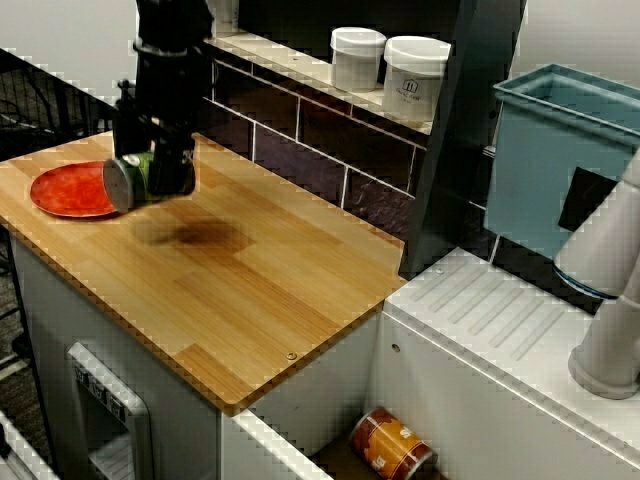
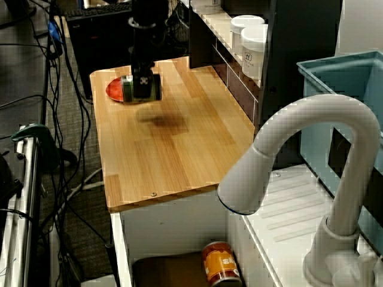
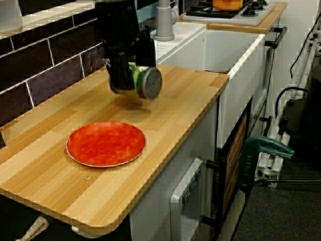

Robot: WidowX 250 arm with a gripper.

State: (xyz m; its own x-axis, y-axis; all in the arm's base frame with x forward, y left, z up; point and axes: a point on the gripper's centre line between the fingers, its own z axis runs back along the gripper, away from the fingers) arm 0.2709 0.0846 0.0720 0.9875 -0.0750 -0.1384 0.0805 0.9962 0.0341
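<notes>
Front-of-counter view: the black gripper (image 1: 156, 172) hangs from a dark arm over the left part of the light wooden counter (image 1: 280, 270); its fingers are clamped on a green can (image 1: 121, 186), cylindrical, with a grey metal end. The green can lies on its side in the grip, grey end facing left and near; a dark shadow on the boards below and to its right indicates that it is held clear of the surface. A round red plate (image 1: 68, 190) rests flat on the counter just left of the can; from this angle the can overlaps the plate's right edge.

Plate-end view: the gripper (image 3: 126, 78) and green can (image 3: 150, 83) stand beyond the red plate (image 3: 106, 143), apart from it; bare wood shows between the two.

Sink-side view: the green can (image 3: 119, 74) appears at the far end of the counter, beside the plate (image 2: 112, 89).

Surroundings: two white lidded jars (image 1: 357, 58) on the tiled shelf at the back; a teal plastic bin (image 1: 545, 150) at right; a white curved faucet (image 2: 311, 149); an orange labelled can (image 1: 392, 445) lying in the sink.
</notes>
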